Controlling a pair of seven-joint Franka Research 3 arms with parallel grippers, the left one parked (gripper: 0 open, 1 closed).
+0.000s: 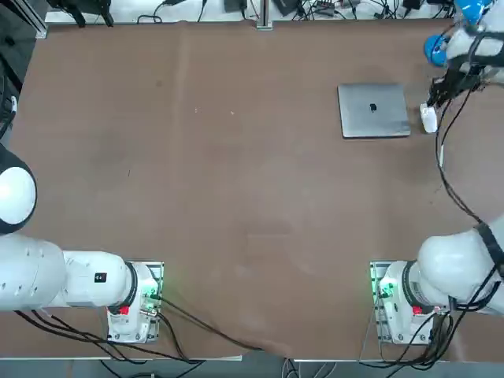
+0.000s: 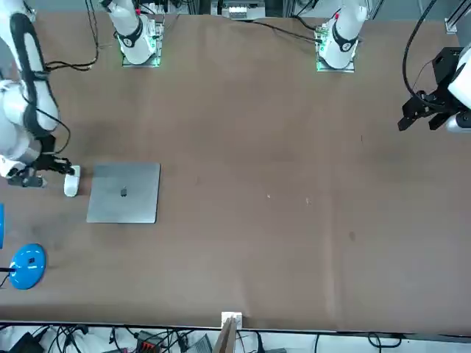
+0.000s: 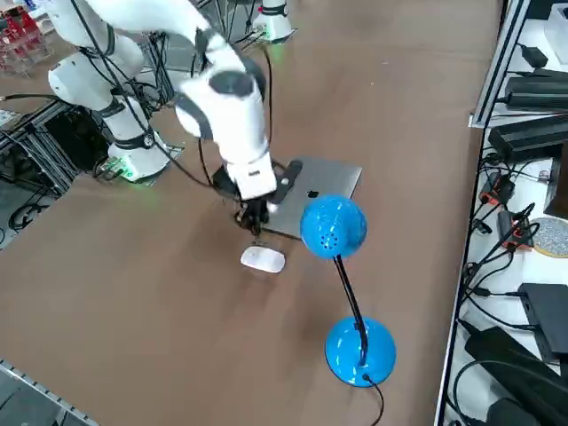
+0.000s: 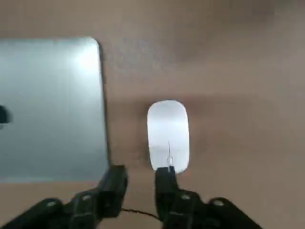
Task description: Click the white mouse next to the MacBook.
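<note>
The white mouse (image 1: 428,118) (image 2: 71,181) (image 3: 264,259) (image 4: 167,133) lies flat on the brown table just to the right of the MacBook (image 1: 373,110) (image 2: 124,193) (image 3: 319,182) (image 4: 52,109), a closed silver-grey laptop with a dark logo. My right gripper (image 1: 435,98) (image 2: 55,168) (image 3: 251,222) (image 4: 140,179) hangs low over the mouse's end, pointing down. Its fingers are open with a wide gap and hold nothing. In the right wrist view one fingertip (image 4: 164,174) sits at the mouse's edge, while the other hangs over bare table between mouse and laptop.
A blue desk lamp (image 3: 333,226) (image 1: 435,49) (image 2: 28,266) stands close by at the table's far right corner, its round head raised near the gripper and its base (image 3: 359,351) by the table edge. Cables and power supplies lie beyond that edge.
</note>
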